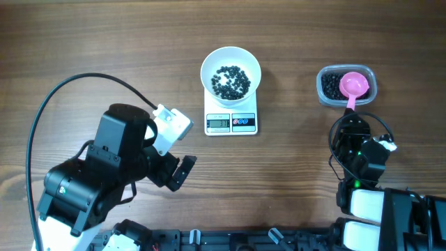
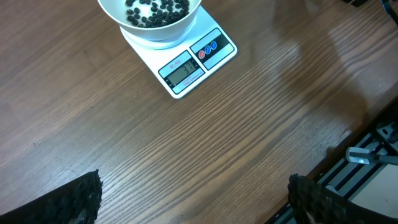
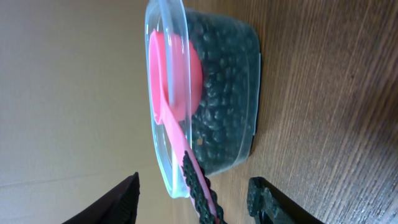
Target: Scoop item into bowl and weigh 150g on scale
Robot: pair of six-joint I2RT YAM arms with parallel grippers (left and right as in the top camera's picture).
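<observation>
Overhead: the scoop handle [image 1: 349, 104] points straight at your right gripper [image 1: 352, 118]; the left gripper [image 1: 178, 173], spread wide, sits far off.
Left wrist: beans [image 2: 155, 12] lie in the bowl [image 2: 155, 34] on the scale [image 2: 221, 56].
Right wrist: that handle runs between parted fingers [image 3: 124, 199].

Brown wood-grain desk [image 1: 104, 42], grain running left-right in the overhead view, one continuous flat top. White rectangular scale [image 1: 231, 123] sits flat on the desk near the middle toward the far side, its grey display and three round buttons facing the robot's side; in the left wrist view it lies skewed across the grain with bare wood all around it. Clear rounded-rectangular plastic tub [image 1: 320, 87] stands on the desk to the right of the scale, well apart from it, base flat on the wood in the right wrist view.
</observation>
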